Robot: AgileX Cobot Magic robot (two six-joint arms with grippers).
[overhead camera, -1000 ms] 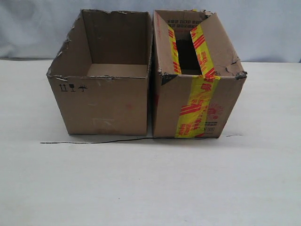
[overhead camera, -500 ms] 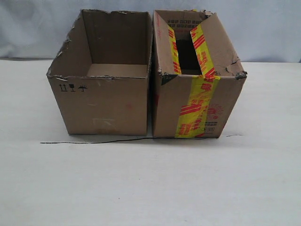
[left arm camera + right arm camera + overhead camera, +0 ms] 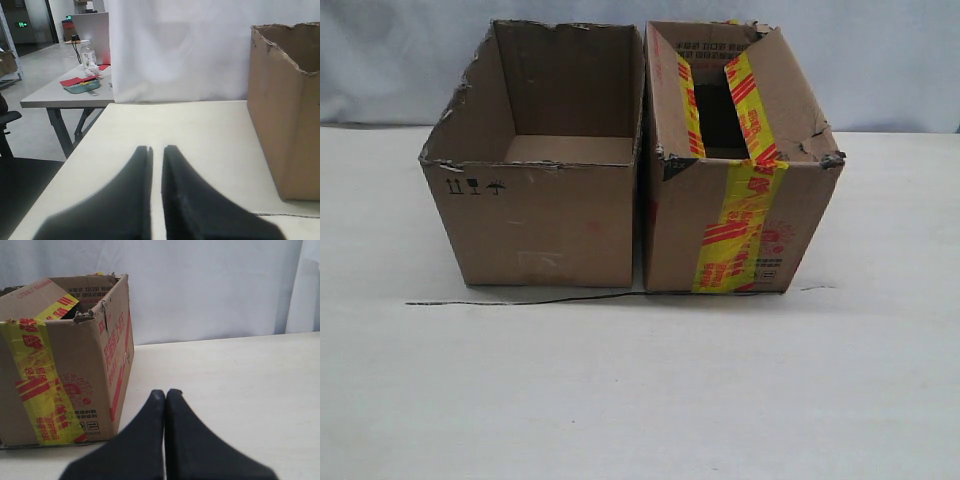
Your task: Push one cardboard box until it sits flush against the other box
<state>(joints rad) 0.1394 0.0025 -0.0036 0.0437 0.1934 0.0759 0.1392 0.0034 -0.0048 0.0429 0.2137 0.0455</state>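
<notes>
My left gripper (image 3: 156,148) hangs low over the pale table (image 3: 640,400), its two dark fingers (image 3: 130,200) drawn nearly together with only a thin slit between them and nothing in it; the cardboard box (image 3: 287,115) stands off to one side of it, apart from the fingertips, its ragged rim showing in the left wrist view; in the exterior view that cardboard box (image 3: 535,225) sits on the left, open-topped, small black symbols near the upper corner of its front face; just to its right stands the other box (image 3: 675,230), its yellow-and-red tape (image 3: 740,215) running over the top and down the front, its corners dented; the two side walls meet or nearly meet along the upper edge, with a thin dark seam lower down, and I cannot tell whether they touch all the way; a thin black line (image 3: 520,301) lies on the table along both fronts; my right gripper (image 3: 165,392) has its fingers pressed together, empty, near the other box (image 3: 65,355) but clear of it.
</notes>
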